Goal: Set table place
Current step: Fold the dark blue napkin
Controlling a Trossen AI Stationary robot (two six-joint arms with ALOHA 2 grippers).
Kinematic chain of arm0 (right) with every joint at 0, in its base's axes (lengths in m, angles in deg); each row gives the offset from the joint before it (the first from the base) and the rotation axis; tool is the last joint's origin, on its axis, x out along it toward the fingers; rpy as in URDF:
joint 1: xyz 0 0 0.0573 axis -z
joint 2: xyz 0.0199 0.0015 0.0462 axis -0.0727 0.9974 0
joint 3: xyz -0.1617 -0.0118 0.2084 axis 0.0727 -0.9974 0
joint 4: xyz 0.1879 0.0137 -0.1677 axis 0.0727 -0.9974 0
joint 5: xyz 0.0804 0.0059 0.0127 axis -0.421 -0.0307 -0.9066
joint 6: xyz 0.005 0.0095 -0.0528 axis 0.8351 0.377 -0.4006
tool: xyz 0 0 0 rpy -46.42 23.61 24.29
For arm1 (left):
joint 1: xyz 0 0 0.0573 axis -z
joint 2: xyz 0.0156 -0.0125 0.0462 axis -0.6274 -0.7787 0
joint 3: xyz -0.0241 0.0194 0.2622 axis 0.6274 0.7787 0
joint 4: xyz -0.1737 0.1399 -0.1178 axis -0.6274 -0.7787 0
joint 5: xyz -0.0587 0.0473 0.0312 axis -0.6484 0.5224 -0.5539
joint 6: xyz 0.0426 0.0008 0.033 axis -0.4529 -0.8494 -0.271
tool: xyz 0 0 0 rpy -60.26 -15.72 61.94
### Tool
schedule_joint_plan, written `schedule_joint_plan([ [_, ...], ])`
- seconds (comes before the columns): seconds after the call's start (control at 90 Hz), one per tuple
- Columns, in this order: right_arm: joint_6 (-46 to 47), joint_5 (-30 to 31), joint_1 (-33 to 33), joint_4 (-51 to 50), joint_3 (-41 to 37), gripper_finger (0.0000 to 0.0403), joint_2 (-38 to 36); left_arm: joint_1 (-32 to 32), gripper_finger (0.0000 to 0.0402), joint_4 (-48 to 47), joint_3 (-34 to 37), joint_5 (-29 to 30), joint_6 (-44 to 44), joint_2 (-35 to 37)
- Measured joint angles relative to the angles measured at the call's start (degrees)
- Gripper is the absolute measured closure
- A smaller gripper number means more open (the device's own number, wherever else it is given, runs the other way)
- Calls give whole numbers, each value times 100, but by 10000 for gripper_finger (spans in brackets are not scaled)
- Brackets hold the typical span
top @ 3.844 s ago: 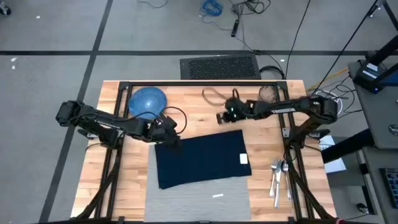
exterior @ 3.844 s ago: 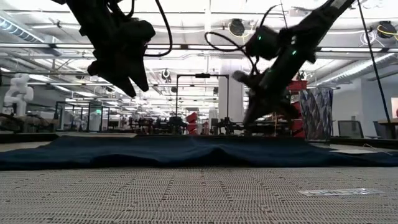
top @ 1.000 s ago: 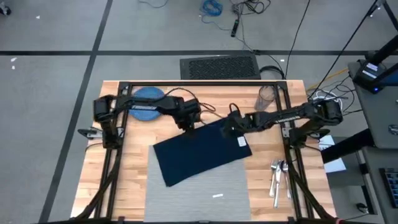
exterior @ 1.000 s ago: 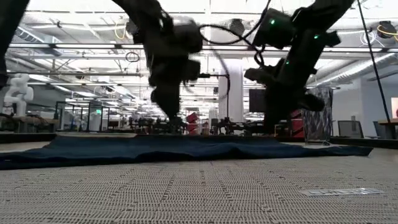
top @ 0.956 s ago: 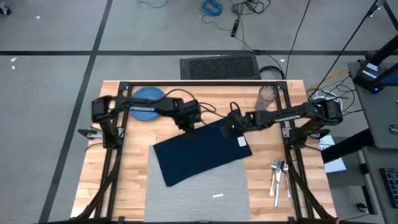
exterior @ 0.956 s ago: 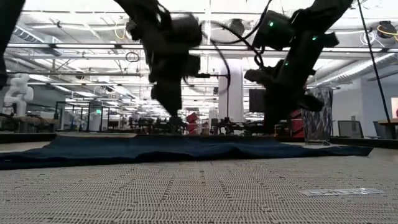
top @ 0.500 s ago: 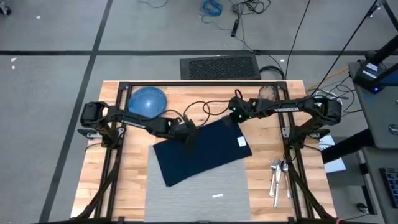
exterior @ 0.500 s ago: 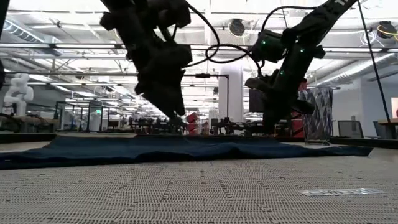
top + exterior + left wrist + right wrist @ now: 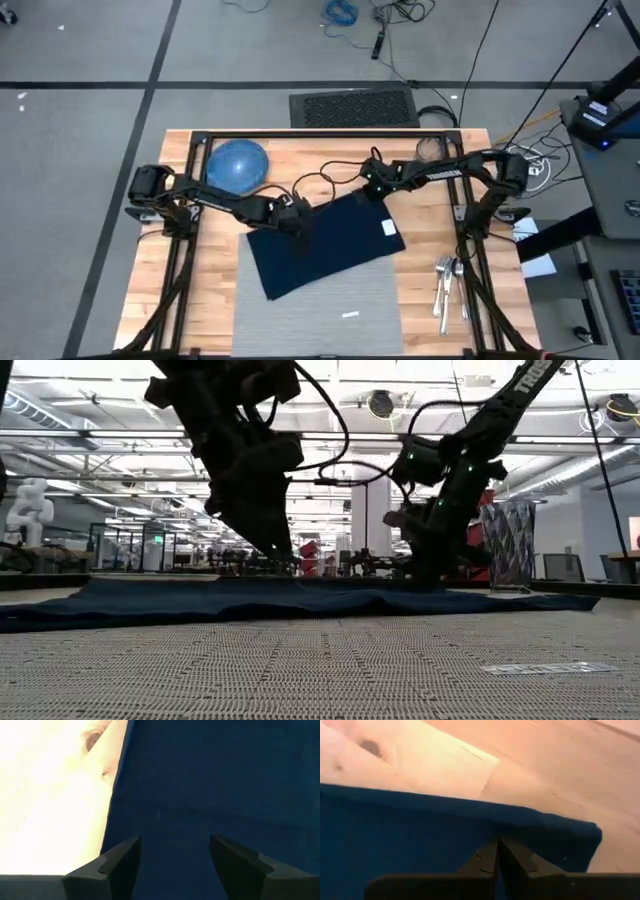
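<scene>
A dark navy napkin [image 9: 320,245] lies flat and askew, its near part on the grey placemat [image 9: 320,310] and its far part on the table [image 9: 200,290]. My left gripper [image 9: 298,224] hovers open over the napkin just inside its far edge, one finger on each side of a strip of cloth [image 9: 172,862]. My right gripper [image 9: 369,194] is shut at the napkin's far corner [image 9: 580,832]. The blue dish [image 9: 238,165] rests on the table at the far left. My right gripper's shut fingers [image 9: 512,855] point down over the napkin just inside its far edge [image 9: 485,812], near the far corner. I cannot tell whether they touch the cloth or have any of it between them. The napkin lies flat on the table there.
Cutlery [image 9: 446,282] lies at the right of the placemat. A clear glass [image 9: 428,150] stands at the far right. Loose cables [image 9: 330,175] run over the wood between both arms. Bare wood [image 9: 205,300] lies left of the placemat.
My left gripper has gone from the napkin's far edge toward the table's near-left, to just inside that edge, and its arm has swung off the blue dish. My right gripper has gone a little toward the far edge, to the napkin's far corner. The napkin has stayed put.
</scene>
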Motion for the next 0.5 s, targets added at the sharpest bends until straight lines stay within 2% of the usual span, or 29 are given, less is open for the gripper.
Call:
schedule_joint_plan([
  [0.5, 294, -75, 497, 1512, -21, 403, 227, 71, 181, -7, 0, 28, 7, -1],
])
